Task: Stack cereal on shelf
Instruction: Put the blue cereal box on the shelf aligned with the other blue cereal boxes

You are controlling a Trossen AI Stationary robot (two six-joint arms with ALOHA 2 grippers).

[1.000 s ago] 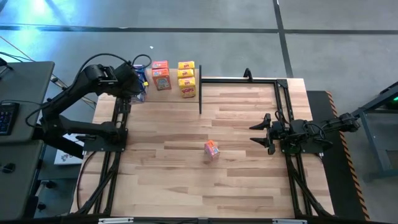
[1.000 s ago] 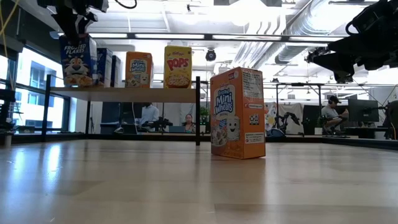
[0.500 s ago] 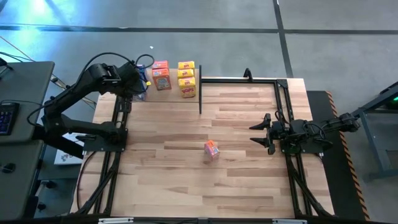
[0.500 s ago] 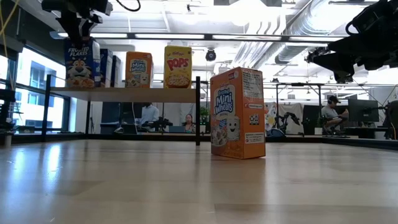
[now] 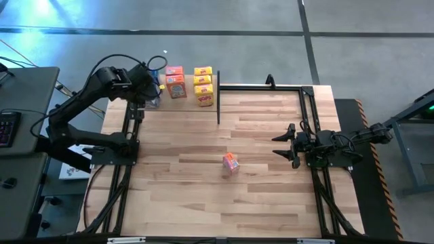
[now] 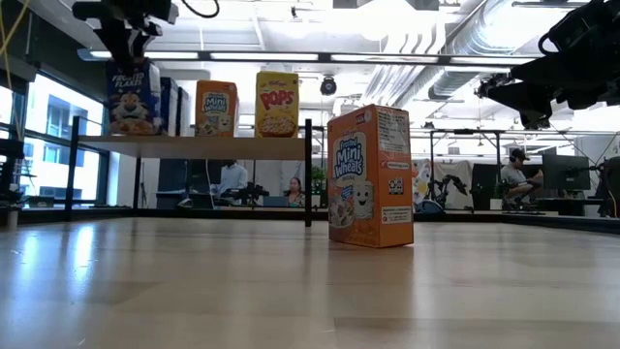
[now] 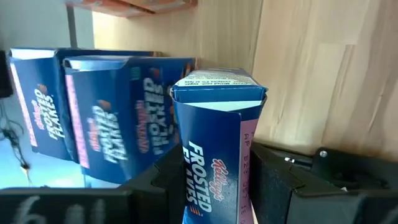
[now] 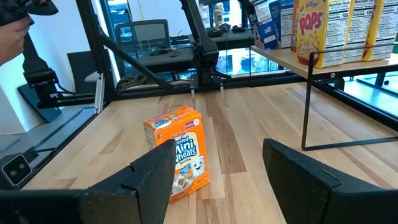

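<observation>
Your big planked light-wood tabletop [image 5: 203, 183] fills the middle, and only one carton stands on it. At its far left corner sits the flat light-wood shelf board on thin black posts [image 6: 194, 146], and that is where your stock is. Look along it in the low view: at the left end the blue cardboard Frosted Flakes box [image 6: 129, 98], upright, with more blue cartons just behind it; next the orange-red Mini Wheats box [image 6: 217, 108]; then the yellow Pops box [image 6: 277, 104] nearest the black corner post. From above, the orange-red and yellow cartons read as short rows running back from the front, touching one another.

Your left arm reaches over that left end of the shelf. The left gripper [image 7: 217, 186] has its dark fingers pinched tight on the blue box, one on each broad face, with the carton's top flap facing the wrist and two other blue cartons [image 7: 106, 118] standing just beside it.

Your right arm waits at the right edge of the table, pointing left. The right gripper [image 8: 217, 174] stands partly spread with nothing between the fingers.

Well apart from it, near the table's centre, the lone orange-red Mini Wheats carton [image 5: 231, 163] stands upright on the planks, turned at an angle.
</observation>
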